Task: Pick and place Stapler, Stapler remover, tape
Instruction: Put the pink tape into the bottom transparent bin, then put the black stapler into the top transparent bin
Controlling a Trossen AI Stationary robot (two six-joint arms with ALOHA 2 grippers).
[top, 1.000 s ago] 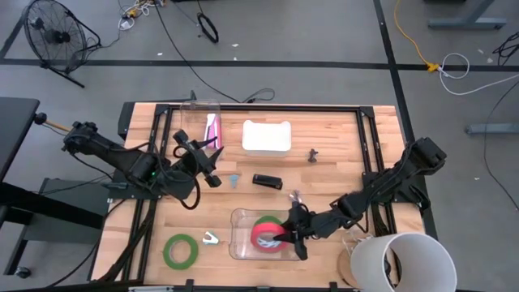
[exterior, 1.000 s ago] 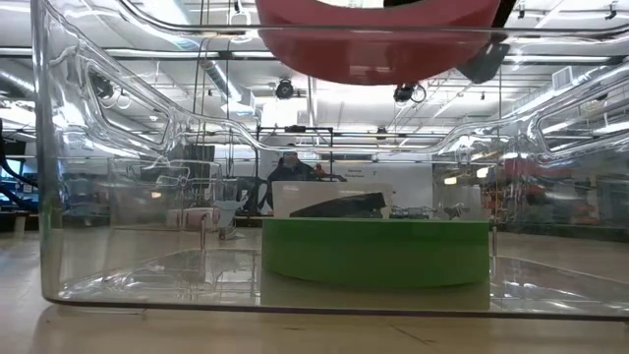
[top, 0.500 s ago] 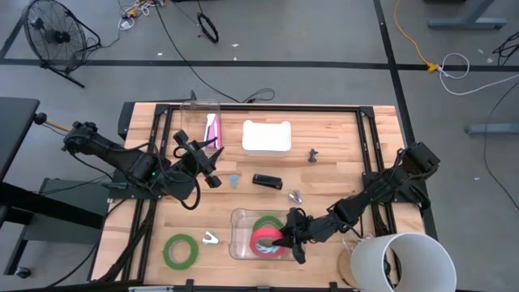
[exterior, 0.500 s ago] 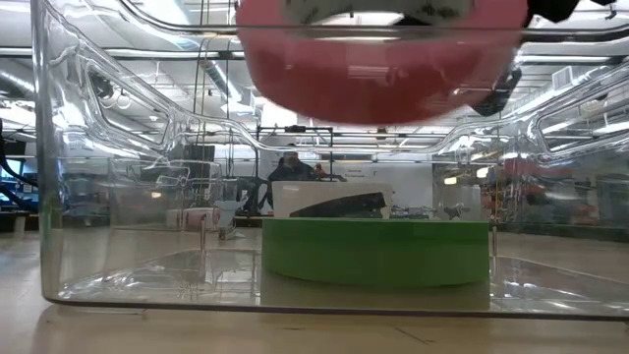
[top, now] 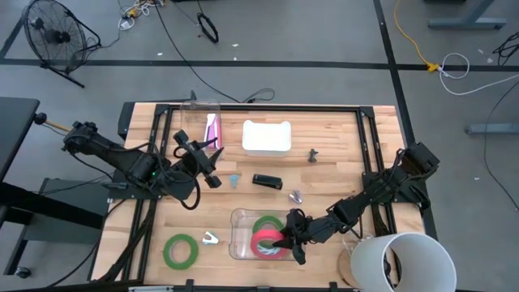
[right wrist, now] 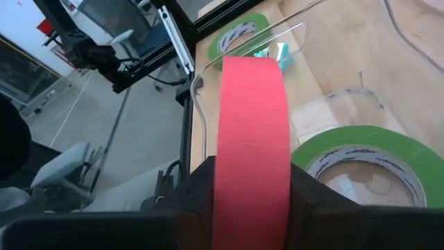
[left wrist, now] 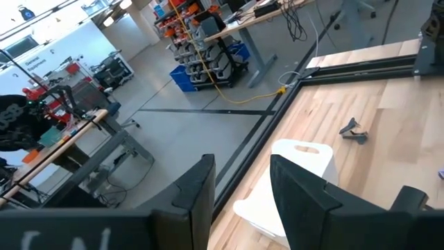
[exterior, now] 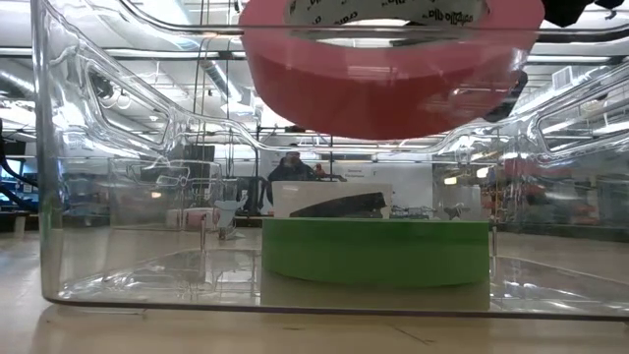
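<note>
Over the clear bin (top: 240, 243), right tool (top: 285, 238) grips red tape (top: 264, 242); its fingertips are hidden.

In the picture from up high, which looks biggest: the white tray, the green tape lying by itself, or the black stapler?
Largest to smallest in the high view:
1. white tray
2. lone green tape roll
3. black stapler

Light wooden table (top: 324, 158) carries a clear plastic bin (top: 241, 243), white rectangular tray (top: 267, 136), black stapler (top: 267, 181), green tape ring (top: 181, 251).
</note>
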